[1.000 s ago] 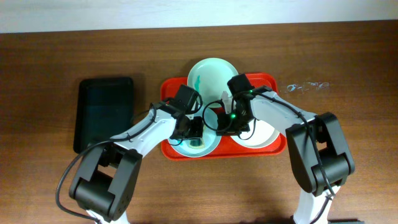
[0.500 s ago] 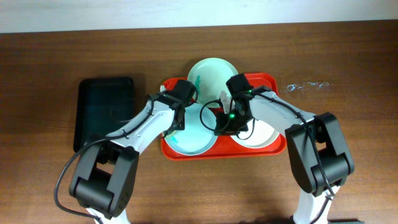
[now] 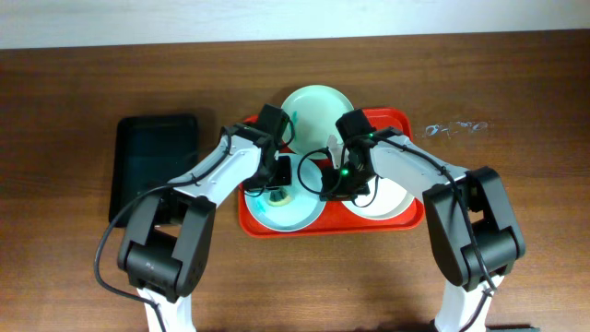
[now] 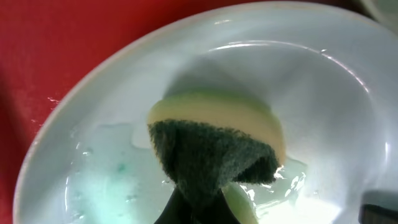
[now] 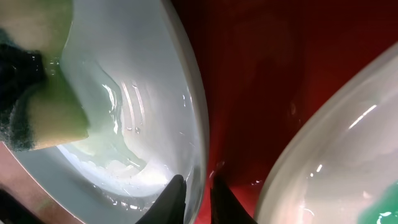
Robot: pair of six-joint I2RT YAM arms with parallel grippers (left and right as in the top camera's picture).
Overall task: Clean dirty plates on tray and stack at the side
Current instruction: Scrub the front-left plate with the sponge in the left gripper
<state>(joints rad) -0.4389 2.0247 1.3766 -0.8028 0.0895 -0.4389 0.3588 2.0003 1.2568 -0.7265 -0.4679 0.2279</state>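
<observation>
The orange-red tray holds three plates. The pale mint plate leans over its far rim. The white plate lies at the right and shows a teal smear. The light blue plate lies at the front left, wet and soapy. My left gripper is shut on a yellow and dark green sponge and presses it into that plate. My right gripper is part open around the light blue plate's right rim, one finger on each side.
A smaller black tray lies on the wooden table left of the orange-red tray. A bit of clear crumpled plastic lies at the tray's far right corner. The two arms meet closely over the tray's middle.
My left gripper moved the sponge to the plate's upper left edge and then back toward the plate's middle. The right gripper stayed around the rim and has not moved.
</observation>
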